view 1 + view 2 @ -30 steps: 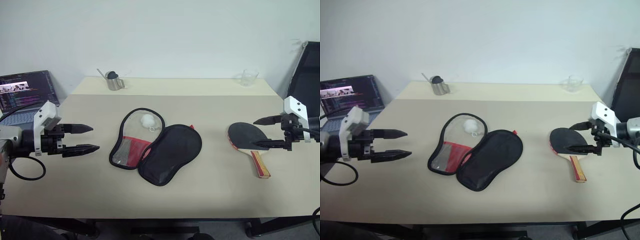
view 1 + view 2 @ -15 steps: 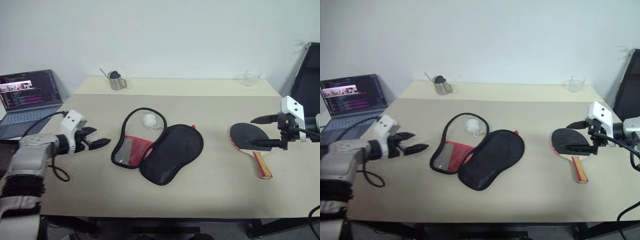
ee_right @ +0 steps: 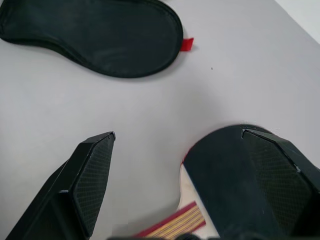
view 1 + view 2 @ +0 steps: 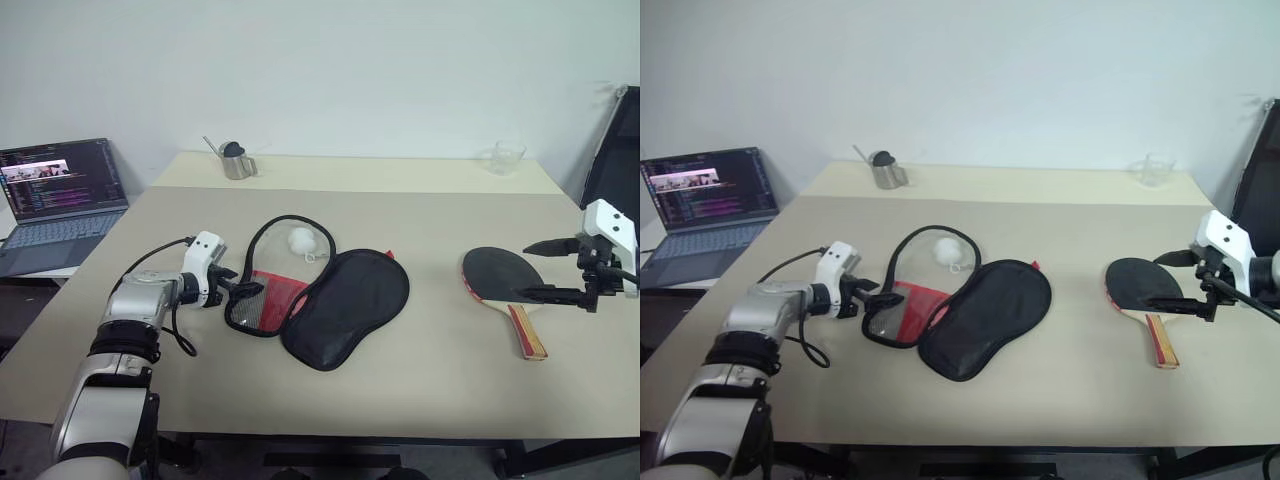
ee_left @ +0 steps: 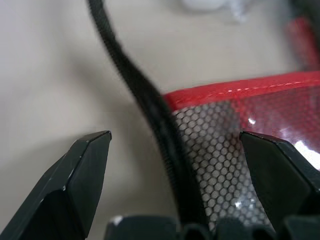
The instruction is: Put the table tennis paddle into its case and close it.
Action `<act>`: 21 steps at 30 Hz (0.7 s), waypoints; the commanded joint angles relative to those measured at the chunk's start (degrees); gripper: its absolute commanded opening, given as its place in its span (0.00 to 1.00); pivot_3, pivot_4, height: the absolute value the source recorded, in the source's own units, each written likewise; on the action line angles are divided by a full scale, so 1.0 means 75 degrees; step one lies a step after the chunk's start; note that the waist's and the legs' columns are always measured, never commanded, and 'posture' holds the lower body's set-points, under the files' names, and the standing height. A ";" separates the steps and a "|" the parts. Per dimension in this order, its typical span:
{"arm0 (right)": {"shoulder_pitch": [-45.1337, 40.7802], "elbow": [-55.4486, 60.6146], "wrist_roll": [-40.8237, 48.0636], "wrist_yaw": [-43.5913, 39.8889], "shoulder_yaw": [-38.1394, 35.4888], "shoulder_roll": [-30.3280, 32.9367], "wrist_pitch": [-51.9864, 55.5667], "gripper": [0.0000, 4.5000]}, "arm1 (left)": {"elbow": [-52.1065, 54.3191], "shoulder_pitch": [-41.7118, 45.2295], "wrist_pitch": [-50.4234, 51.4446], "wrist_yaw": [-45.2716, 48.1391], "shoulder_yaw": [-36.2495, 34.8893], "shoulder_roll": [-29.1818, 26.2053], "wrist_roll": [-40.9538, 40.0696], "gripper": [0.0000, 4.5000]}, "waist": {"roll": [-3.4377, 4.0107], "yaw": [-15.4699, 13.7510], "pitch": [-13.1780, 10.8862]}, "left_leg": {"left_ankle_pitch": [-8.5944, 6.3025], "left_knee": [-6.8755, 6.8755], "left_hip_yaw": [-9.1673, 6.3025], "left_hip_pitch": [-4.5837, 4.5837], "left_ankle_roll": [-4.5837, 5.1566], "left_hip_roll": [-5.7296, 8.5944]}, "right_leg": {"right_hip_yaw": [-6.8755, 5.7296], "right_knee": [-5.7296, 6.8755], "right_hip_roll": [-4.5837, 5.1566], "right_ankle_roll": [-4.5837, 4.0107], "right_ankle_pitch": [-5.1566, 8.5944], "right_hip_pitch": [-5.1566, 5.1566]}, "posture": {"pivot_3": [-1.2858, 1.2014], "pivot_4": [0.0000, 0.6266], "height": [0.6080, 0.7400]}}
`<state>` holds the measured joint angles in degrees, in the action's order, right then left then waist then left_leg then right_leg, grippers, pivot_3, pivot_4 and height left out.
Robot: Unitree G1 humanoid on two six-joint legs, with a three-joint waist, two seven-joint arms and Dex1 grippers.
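Note:
The case (image 4: pixel 345 305) lies open in the middle of the table, its black fabric half to the right. Its black-rimmed half (image 4: pixel 262 300), with a clear window and red panel, is to the left. A small white ball (image 4: pixel 298 238) rests on the clear window. My left gripper (image 4: pixel 245 285) is open, and the case's left rim (image 5: pixel 162 120) lies between its fingers (image 5: pixel 80 175). The table tennis paddle (image 4: pixel 497 273) lies flat at the right, handle (image 4: pixel 526 331) toward the front edge. My right gripper (image 4: pixel 537 268) is open over the paddle's right edge, which shows as the black face (image 3: pixel 240 175).
An open laptop (image 4: pixel 60 190) stands off the table's left side. At the back of the table (image 4: pixel 420 380) are a small metal jug (image 4: pixel 236 160) on the left and a clear glass (image 4: pixel 506 155) on the right. A black chair back (image 4: pixel 615 150) rises at the far right.
My left arm has come down and forward from the table's left side to the case's left rim, still open. My right gripper has stayed by the paddle.

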<state>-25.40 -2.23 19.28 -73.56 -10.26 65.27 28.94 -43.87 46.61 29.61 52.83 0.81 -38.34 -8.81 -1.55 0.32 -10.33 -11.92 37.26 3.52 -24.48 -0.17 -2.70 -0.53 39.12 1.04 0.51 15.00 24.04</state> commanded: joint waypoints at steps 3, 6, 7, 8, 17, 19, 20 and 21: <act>0.0208 0.0368 0.0204 0.0130 -0.0508 0.0231 0.0136 0.99 | -0.0094 0.0297 -0.0081 -0.0037 -0.0067 0.0146 0.0051 1.00 | 0.0000 -0.0002 0.0000 | 0.0000 0.0005 0.0004 -0.0001 0.0000 0.0001 | 0.0003 -0.0001 0.0003 0.0006 -0.0003 -0.0002 | 0.52 0.24 1.00; 0.0220 0.0440 0.0224 0.0178 -0.0516 0.0225 0.0188 0.99 | -0.0197 0.0310 -0.0039 -0.0033 0.0019 0.0355 0.0089 1.00 | 0.0000 -0.0011 0.0000 | 0.0000 0.0011 -0.0001 0.0000 0.0000 0.0001 | -0.0001 0.0002 0.0003 0.0010 -0.0002 -0.0004 | 0.52 0.24 1.00; 0.0214 0.0458 0.0227 0.0196 -0.0515 0.0221 0.0203 0.99 | -0.0182 0.0308 0.0033 -0.0032 0.0031 0.0462 0.0072 1.00 | 0.0000 -0.0016 0.0000 | 0.0000 0.0012 -0.0004 0.0000 0.0000 0.0001 | -0.0002 0.0002 0.0003 0.0011 -0.0001 -0.0006 | 0.52 0.24 1.00; 0.0211 0.0472 0.0228 0.0208 -0.0516 0.0219 0.0214 0.99 | -0.0167 0.0308 0.0085 -0.0028 0.0030 0.0532 0.0065 1.00 | 0.0001 -0.0020 0.0001 | 0.0000 0.0016 -0.0007 0.0000 0.0000 0.0001 | -0.0005 0.0002 0.0003 0.0011 -0.0001 -0.0010 | 0.52 0.24 1.00; 0.0192 0.0530 0.0269 0.0276 -0.0555 0.0235 0.0260 1.00 | 0.0961 -0.0351 0.0861 -0.0053 -0.0081 0.0599 -0.0055 0.79 | 0.0003 -0.0026 0.0002 | -0.0003 0.0062 -0.0024 0.0002 0.0003 0.0000 | -0.0004 0.0000 0.0008 0.0044 0.0004 -0.0045 | 0.52 0.24 1.00; 0.0174 0.0507 0.0276 0.0297 -0.0536 0.0229 0.0243 1.00 | 0.1059 -0.0443 0.0983 -0.0158 -0.0161 0.0582 -0.0081 0.64 | 0.0003 -0.0025 0.0002 | -0.0003 0.0070 -0.0027 0.0005 0.0003 -0.0001 | -0.0005 0.0000 0.0008 0.0046 0.0002 -0.0052 | 0.52 0.24 1.00; 0.0171 0.0502 0.0278 0.0305 -0.0531 0.0227 0.0237 1.00 | 0.1100 -0.0481 0.1027 -0.0194 -0.0193 0.0577 -0.0085 0.56 | 0.0003 -0.0025 0.0002 | -0.0003 0.0071 -0.0028 0.0008 0.0003 -0.0001 | -0.0004 0.0000 0.0008 0.0046 0.0002 -0.0055 | 0.52 0.24 1.00; 0.0155 0.0495 0.0281 0.0311 -0.0512 0.0217 0.0225 1.00 | 0.1172 -0.0534 0.1102 -0.0286 -0.0256 0.0581 -0.0100 0.48 | 0.0003 -0.0026 0.0002 | -0.0003 0.0072 -0.0029 0.0009 0.0003 -0.0001 | -0.0004 0.0000 0.0009 0.0046 0.0002 -0.0058 | 0.52 0.24 1.00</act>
<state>-23.40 0.29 20.48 -71.37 -12.13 65.57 30.73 -36.21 43.48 36.38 51.18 -0.82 -33.79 -9.04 -1.53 0.13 -10.32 -11.95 37.80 3.31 -24.39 -0.15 -2.70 -0.56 39.12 1.11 0.86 15.01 23.58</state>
